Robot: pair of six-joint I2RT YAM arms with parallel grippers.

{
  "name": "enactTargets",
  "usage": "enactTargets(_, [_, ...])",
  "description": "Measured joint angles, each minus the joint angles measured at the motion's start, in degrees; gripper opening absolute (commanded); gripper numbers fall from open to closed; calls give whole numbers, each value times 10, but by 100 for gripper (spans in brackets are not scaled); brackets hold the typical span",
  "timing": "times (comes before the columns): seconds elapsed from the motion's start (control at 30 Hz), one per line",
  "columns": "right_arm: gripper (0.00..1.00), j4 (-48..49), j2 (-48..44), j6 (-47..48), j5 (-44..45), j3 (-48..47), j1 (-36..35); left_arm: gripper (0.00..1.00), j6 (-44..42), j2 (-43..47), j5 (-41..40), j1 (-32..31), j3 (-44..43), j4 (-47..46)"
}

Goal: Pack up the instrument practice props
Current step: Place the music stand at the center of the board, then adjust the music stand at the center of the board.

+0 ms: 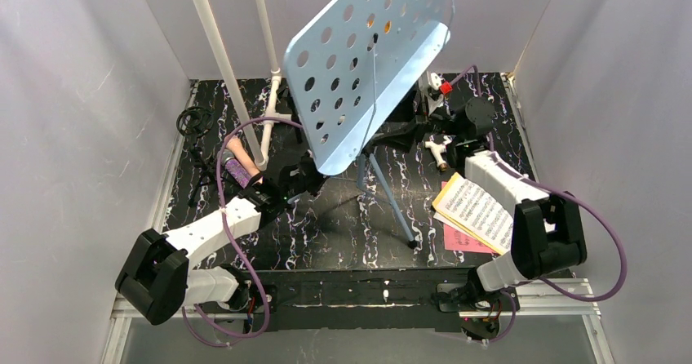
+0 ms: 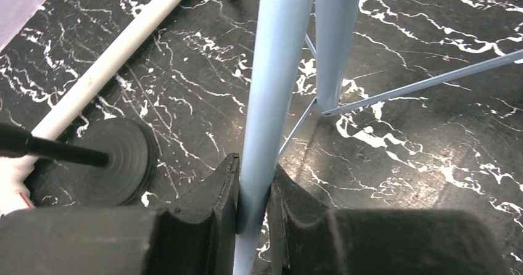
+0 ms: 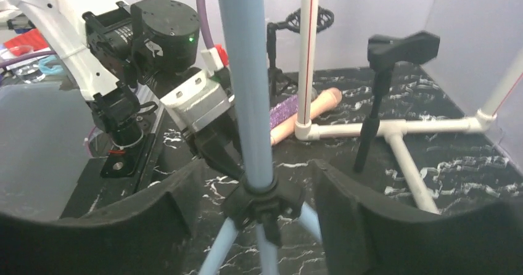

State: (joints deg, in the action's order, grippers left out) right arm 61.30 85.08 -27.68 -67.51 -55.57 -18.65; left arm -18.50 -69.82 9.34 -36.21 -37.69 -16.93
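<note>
Got left gripper (image 2: 253,195) clenched on a blue tube (image 2: 271,71) of the music stand (image 1: 367,62) on the table (image 1: 326,233), right gripper (image 3: 262,185) open around its pole (image 3: 243,71). Close squarely above the hub (image 3: 264,202), avoid tipping.

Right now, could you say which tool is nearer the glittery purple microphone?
Left. The left tool, shut on a light-blue metal stand tube, is right of the microphone; the right tool, open around the stand's pole, is farther right.

music rack (image 1: 367,62) centre, pages (image 1: 477,213) right; microphones (image 1: 238,170) left by pipe frame (image 1: 219,54)
</note>
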Motion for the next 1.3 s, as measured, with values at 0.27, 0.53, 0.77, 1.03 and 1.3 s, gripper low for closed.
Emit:
enactTargets(0.27, [90,-217,-56,89,14,-1,11,0,12,0,-12,12,0,-1])
enactTargets(0.53, [95,-307,-98,74,55,18,31,64,37,2,-12,18,0,-2])
enactTargets(0.77, [97,-343,-104,26,76,48,42,98,112,51,-10,26,6,9])
enactTargets(1.03, [98,-388,-152,49,87,98,62,98,290,184,-9,31,6,94])
enactTargets(1.3, [98,-399,-183,72,94,166,114,98,538,326,20,13,56,158])
